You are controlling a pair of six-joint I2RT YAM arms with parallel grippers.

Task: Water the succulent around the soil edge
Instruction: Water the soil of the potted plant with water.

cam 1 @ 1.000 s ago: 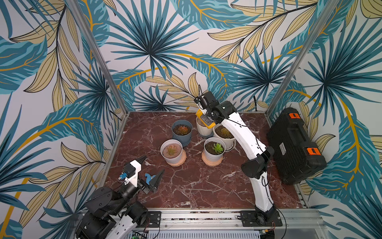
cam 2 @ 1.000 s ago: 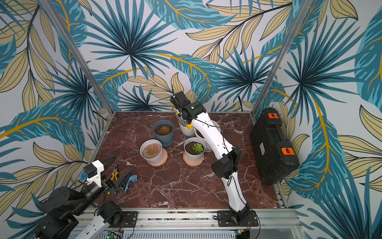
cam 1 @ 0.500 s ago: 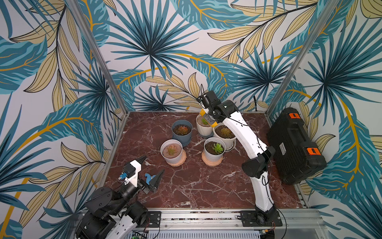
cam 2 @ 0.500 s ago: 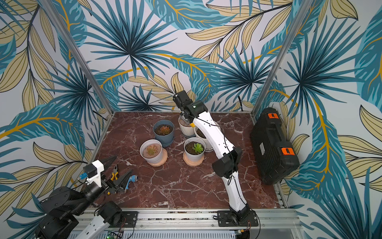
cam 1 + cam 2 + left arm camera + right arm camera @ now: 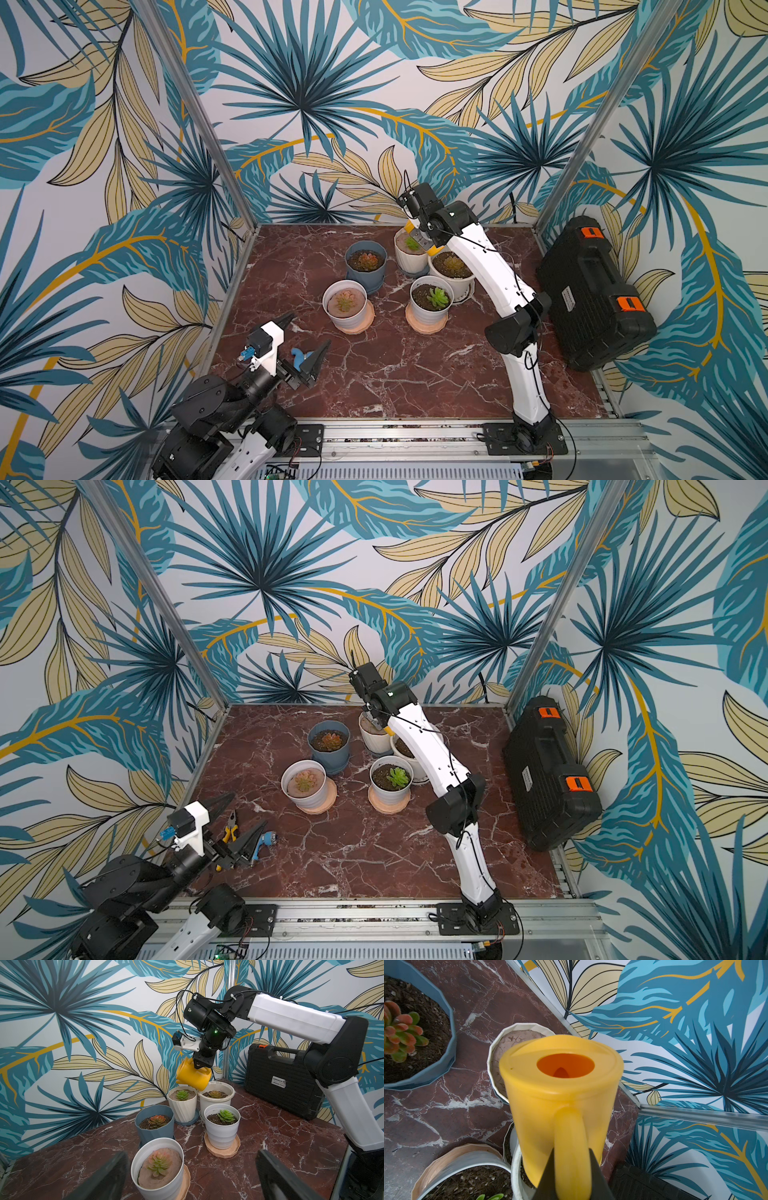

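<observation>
A yellow watering can (image 5: 193,1076) hangs tilted over the cream ribbed pot (image 5: 182,1107) at the back of the table. My right gripper (image 5: 571,1150) is shut on the can's handle (image 5: 571,1138). A small green succulent (image 5: 182,1094) grows in that pot's pale, cracked soil. In the right wrist view the can (image 5: 560,1088) hides the plant, and only part of the pot's rim (image 5: 494,1053) shows. In both top views the right arm covers most of the can (image 5: 431,250) (image 5: 388,730). My left gripper (image 5: 307,332) (image 5: 191,1153) is open and empty, at the front left.
Around the cream pot stand a blue pot (image 5: 365,266), a wide white pot (image 5: 453,270), and two white pots on saucers (image 5: 345,305) (image 5: 430,303). A black case (image 5: 590,291) lies along the right edge. Pliers (image 5: 230,831) and a blue hose nozzle (image 5: 262,843) lie under my left gripper.
My right wrist has shifted slightly to the right and turned, with the can still over the cream pot. The left arm has not moved.
</observation>
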